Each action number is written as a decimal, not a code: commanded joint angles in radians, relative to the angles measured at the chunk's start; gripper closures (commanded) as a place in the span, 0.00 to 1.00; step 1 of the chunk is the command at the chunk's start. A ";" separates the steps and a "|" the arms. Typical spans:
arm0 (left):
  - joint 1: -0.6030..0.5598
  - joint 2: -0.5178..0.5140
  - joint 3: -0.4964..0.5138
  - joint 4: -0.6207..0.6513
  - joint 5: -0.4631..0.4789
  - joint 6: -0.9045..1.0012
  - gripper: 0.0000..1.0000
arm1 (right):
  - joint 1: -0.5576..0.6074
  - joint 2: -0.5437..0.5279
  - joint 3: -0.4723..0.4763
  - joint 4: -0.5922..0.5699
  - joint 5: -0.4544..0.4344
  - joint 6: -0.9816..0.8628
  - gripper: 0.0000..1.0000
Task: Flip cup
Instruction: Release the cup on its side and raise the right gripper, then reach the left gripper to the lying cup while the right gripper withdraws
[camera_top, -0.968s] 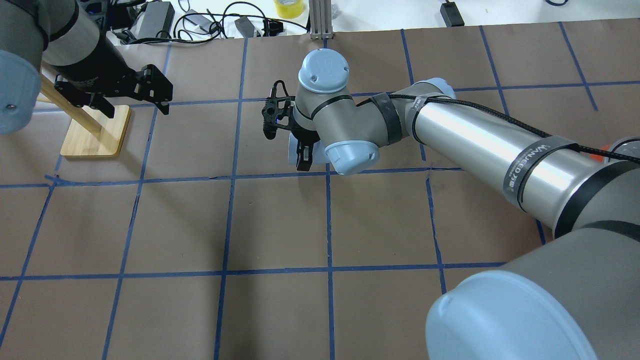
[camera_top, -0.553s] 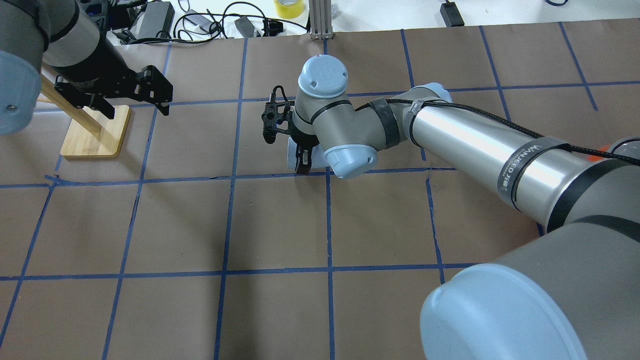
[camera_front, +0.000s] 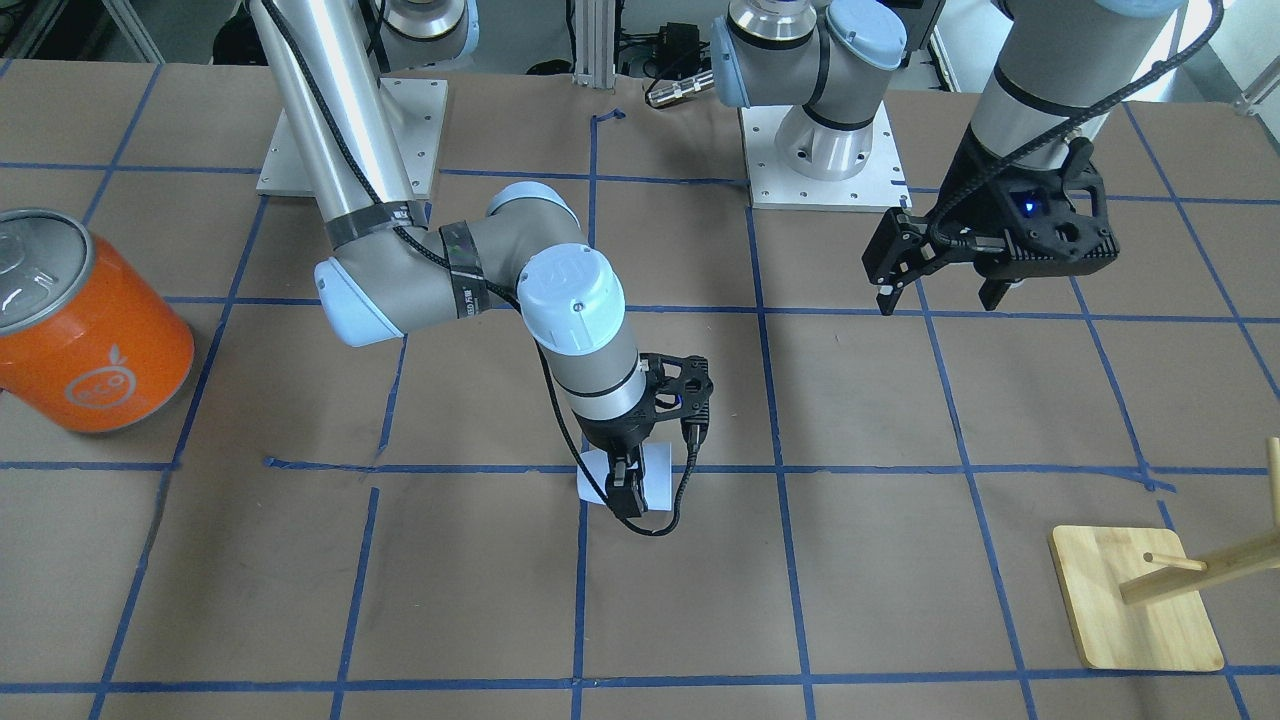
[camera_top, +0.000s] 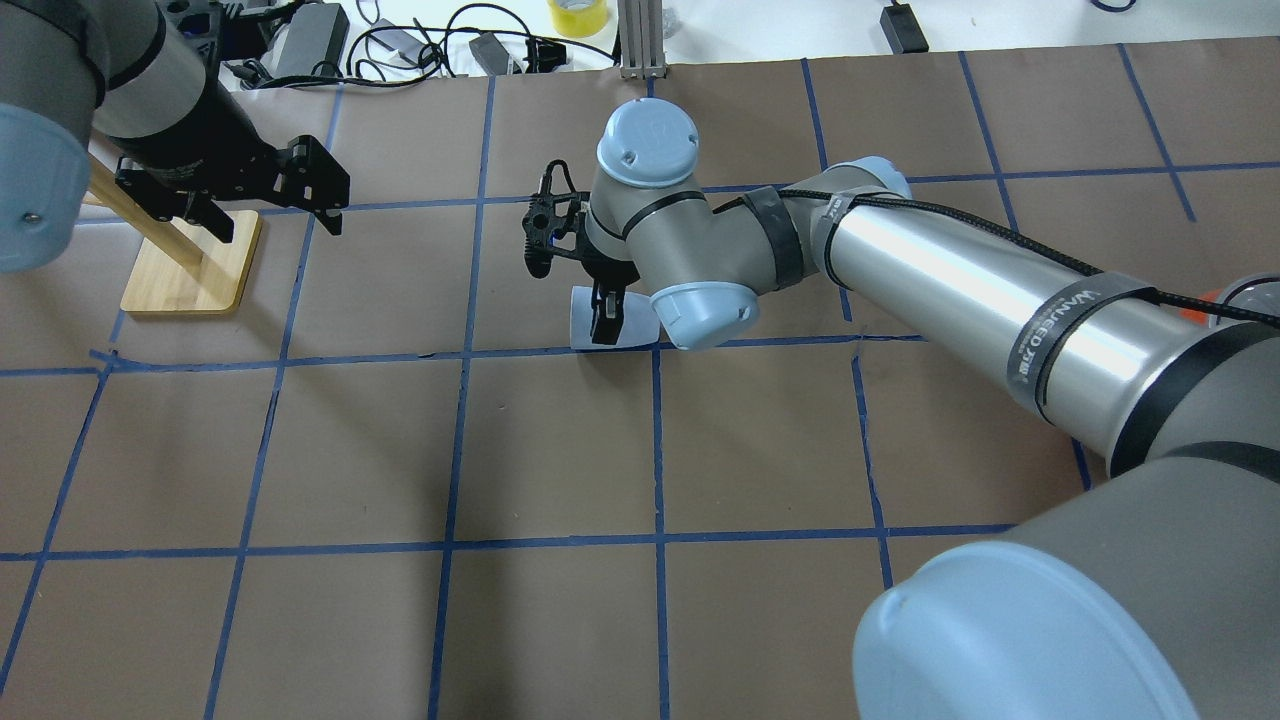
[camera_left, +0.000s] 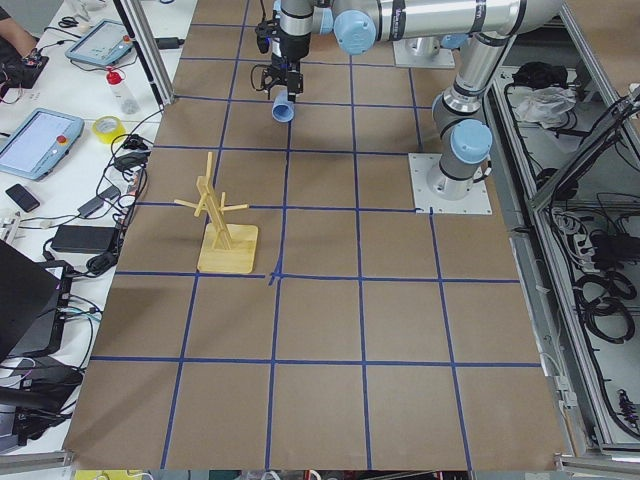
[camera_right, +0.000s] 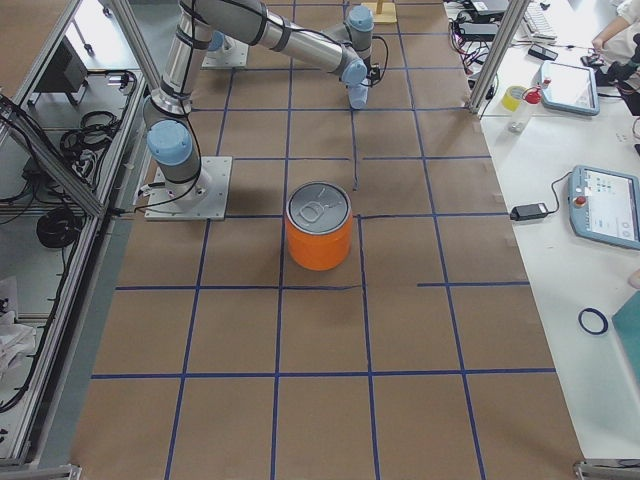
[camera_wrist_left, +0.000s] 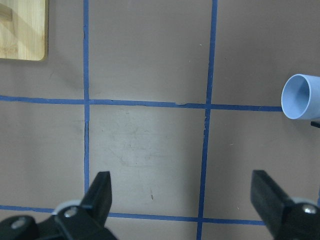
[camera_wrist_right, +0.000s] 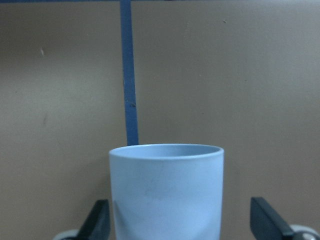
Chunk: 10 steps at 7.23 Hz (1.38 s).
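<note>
The pale blue-white cup (camera_top: 582, 320) lies on its side near the table's middle, by a blue tape crossing. Its mouth faces the robot's left and shows as a ring in the left wrist view (camera_wrist_left: 300, 96). My right gripper (camera_top: 606, 325) points down with its fingers on either side of the cup (camera_wrist_right: 167, 190). The jaws stand wide, with a gap between the cup and one finger (camera_wrist_right: 265, 220). In the front view one finger (camera_front: 628, 490) covers part of the cup (camera_front: 657, 480). My left gripper (camera_top: 280, 226) is open and empty, hovering far from the cup near the wooden stand.
A wooden peg stand (camera_top: 195, 270) sits at the robot's left, also seen in the front view (camera_front: 1135, 600). A large orange can (camera_front: 85, 330) stands at the robot's right. Cables and power bricks (camera_top: 400, 40) lie beyond the far edge.
The right wrist dipped and came back up. The cup now sits a little lower in the overhead view, showing a straight left edge. The left arm shifted only slightly.
</note>
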 joint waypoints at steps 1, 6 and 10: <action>0.001 -0.011 -0.001 0.002 -0.003 -0.004 0.00 | -0.049 -0.182 -0.009 0.246 0.053 0.009 0.00; -0.002 -0.173 -0.042 0.159 -0.397 -0.061 0.00 | -0.349 -0.501 0.000 0.652 0.078 0.113 0.00; -0.066 -0.384 -0.120 0.426 -0.569 -0.179 0.04 | -0.370 -0.596 -0.011 0.657 -0.206 0.528 0.00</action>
